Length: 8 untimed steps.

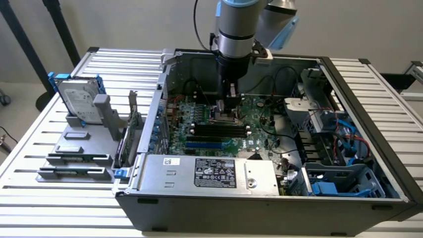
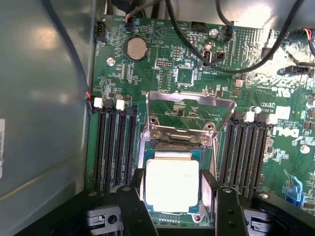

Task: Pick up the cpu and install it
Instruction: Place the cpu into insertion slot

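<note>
The cpu (image 2: 171, 184), a small square chip with a pale metal top and a thin green rim, lies level over the motherboard's socket (image 2: 172, 142). The socket's metal load plate (image 2: 189, 110) stands flipped up behind it. My gripper (image 2: 174, 199) has one black finger against each side of the chip, shut on it. In the exterior view the gripper (image 1: 228, 108) reaches straight down into the open computer case (image 1: 264, 198), low over the middle of the green motherboard (image 1: 198, 111). There the fingers hide the cpu.
Black memory slots (image 2: 115, 147) (image 2: 243, 152) flank the socket closely. Black cables (image 2: 246, 54) loop over the board. A silver power supply (image 1: 211, 171) sits at the case front. At the exterior view's left, a grey holder (image 1: 79, 148) carries a hard drive in a blue frame (image 1: 78, 101).
</note>
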{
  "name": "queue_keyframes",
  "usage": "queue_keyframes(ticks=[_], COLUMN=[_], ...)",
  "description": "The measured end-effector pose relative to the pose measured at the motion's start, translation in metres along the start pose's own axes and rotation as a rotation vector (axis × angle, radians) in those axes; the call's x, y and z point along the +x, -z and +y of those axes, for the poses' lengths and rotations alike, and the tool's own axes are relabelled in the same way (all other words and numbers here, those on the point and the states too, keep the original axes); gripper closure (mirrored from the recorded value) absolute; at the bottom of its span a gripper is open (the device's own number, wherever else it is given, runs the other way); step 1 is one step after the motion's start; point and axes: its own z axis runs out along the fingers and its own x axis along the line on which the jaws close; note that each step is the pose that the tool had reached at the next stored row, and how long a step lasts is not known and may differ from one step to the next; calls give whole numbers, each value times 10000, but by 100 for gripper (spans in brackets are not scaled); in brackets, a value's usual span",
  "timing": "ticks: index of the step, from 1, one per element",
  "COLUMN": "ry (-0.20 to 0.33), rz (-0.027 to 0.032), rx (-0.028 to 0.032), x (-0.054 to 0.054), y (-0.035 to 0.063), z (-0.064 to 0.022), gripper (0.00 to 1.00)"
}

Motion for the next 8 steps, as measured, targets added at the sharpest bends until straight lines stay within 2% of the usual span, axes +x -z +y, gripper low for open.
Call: queue_keyframes(ticks=[4,8], ry=[-566,-647], rz=[-6,-6], rx=[-25,-31], x=[-3,-32], y=[-49,-60], z=[-4,-20], gripper=[45,45])
